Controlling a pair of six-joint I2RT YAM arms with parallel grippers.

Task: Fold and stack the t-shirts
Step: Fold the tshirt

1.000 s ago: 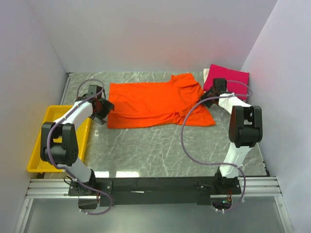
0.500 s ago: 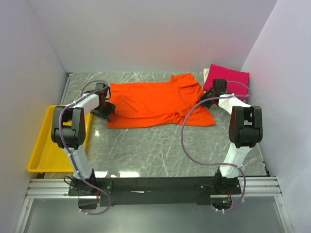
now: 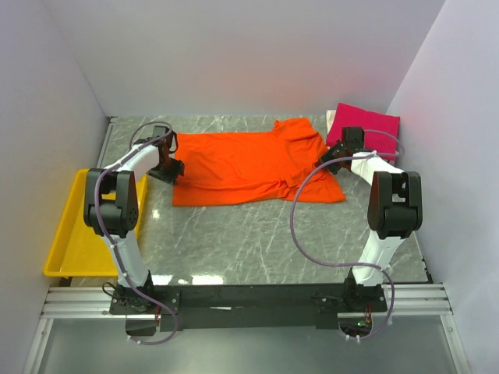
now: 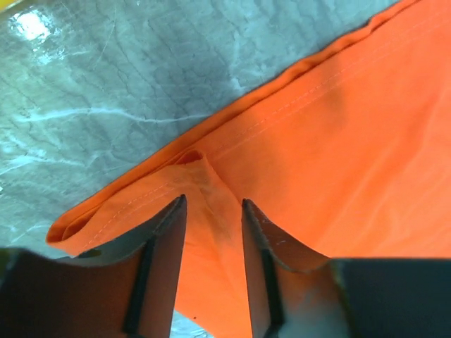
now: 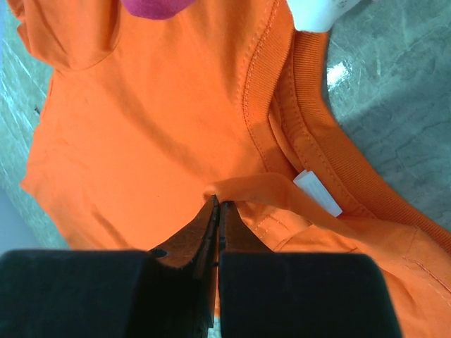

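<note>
The plain bright orange cloth t-shirt (image 3: pixel 242 167) lies flat on the grey marbled desk (image 3: pixel 249 234), its long axis side to side. At its hem end the left tool (image 4: pixel 211 204) stands narrowly parted astride a raised hem ridge. At its collar end the right tool (image 5: pixel 217 205) is clamped on a cloth pinch. The folded magenta-pink t-shirt (image 3: pixel 368 125) lies just beyond that collar.

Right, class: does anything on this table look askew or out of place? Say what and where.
The orange t-shirt looks askew: flat at its left end, but its collar end, pinched in the right gripper, is bunched and folded over itself. The folded magenta t-shirt looks tidy.
</note>
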